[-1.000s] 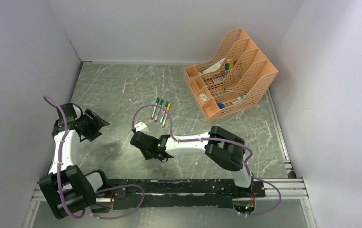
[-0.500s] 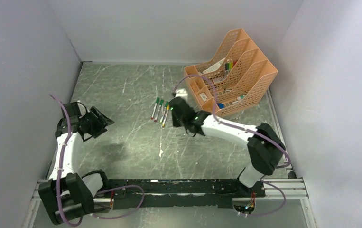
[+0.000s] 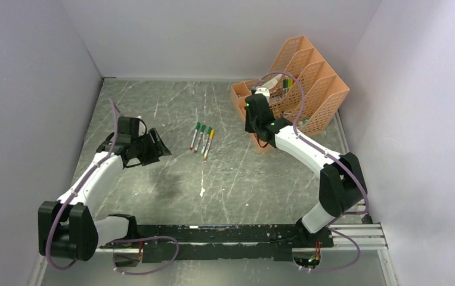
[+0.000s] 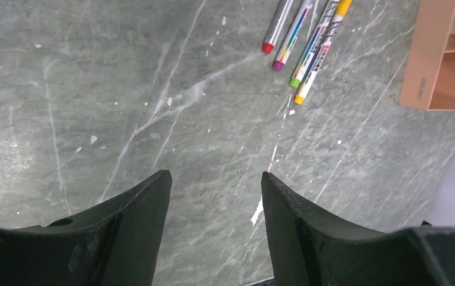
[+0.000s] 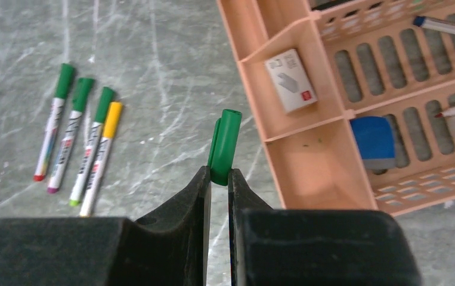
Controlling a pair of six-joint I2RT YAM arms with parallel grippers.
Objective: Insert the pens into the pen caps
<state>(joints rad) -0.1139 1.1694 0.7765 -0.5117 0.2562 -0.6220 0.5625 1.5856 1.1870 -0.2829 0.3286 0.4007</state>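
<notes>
Right gripper is clamped on one green cap. It pinches the cap's lower end and most of the cap sticks out past the fingertips. The rim at the free end looks open, which would suit a pen going in. It hangs over the table just beside the front wall of the orange rack.

Left gripper has its jaws apart with nothing between them. It hovers over bare table, short of the pens. A white scrap lies just ahead of it; ignore it.

The four pens lie side by side mid-table, touching or nearly so, between the two arms. Three have green far ends and one yellow. I can't tell from here which of them are already capped.

Handling, my read:
- The cap is light, stiff, smooth plastic. It's round, so it could pivot or squirt out of a two-pad pinch under side load. The grip is low on the cap, so push-in force has to run straight along its axis.
- The pens are thin, light and rigid, and they will roll. They're packed close, so the fingers get little room. Taking an outer one first is safer.
- Hold a pen mid-barrel, slightly toward the tip end, with the tip well clear of the pads so it can enter the cap.
- The last bit of seating probably needs a firm push. Expect slip at the smooth barrel before anything breaks.
</notes>
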